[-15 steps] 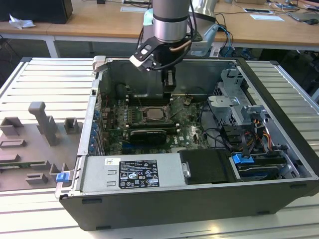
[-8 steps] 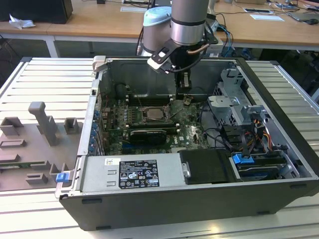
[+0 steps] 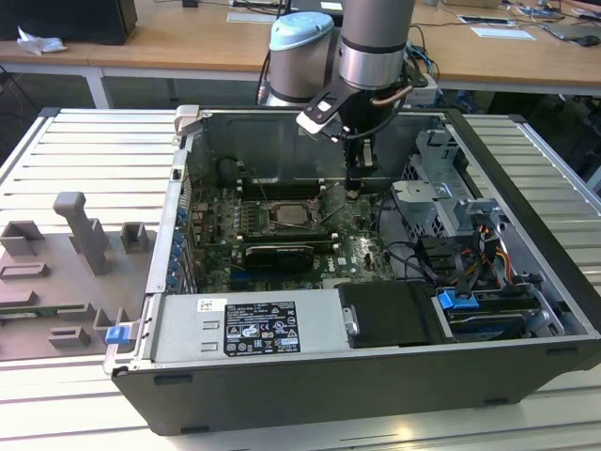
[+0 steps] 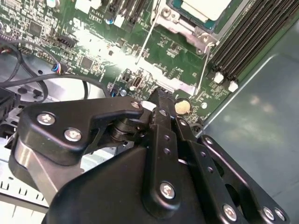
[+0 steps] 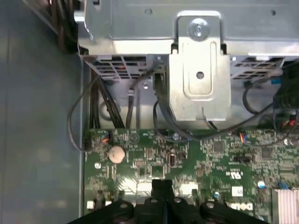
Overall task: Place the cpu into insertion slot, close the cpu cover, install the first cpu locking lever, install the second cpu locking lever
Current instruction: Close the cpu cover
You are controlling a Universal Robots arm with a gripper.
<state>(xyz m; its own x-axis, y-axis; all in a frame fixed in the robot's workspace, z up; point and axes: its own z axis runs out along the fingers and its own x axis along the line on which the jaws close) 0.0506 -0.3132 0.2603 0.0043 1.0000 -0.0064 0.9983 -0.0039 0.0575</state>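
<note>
Gripper [image 3: 355, 191]: fingers pressed together, nothing seen between them. The tips hang just above the green circuit board [image 5: 210, 154], just beside a round coin cell [image 4: 182, 107].

Insertion slot [image 3: 289, 214]: near the gripper, on the exterior view's left of it, flanked by long black memory slots [image 4: 247, 37].

The cpu [image 4: 205, 8]: pale face up, lying flat in the slot. The cpu cover [image 4: 184, 25], a silver frame, appears to be lowered around it.

Locking levers: two thin wire rods, the first [image 4: 145, 39] and the second [image 4: 202, 67], run from the socket toward the gripper. They look raised rather than latched.

Handling, as a judgement: the chip is light and stiff but fragile underneath, and is best touched only at its edges. The cover is thin sheet metal and would pivot easily. The levers are likely springy and slick, so they are best pushed or pinched near the free end, where leverage is greatest. The surrounding board components would not tolerate a stray fingertip.
</note>
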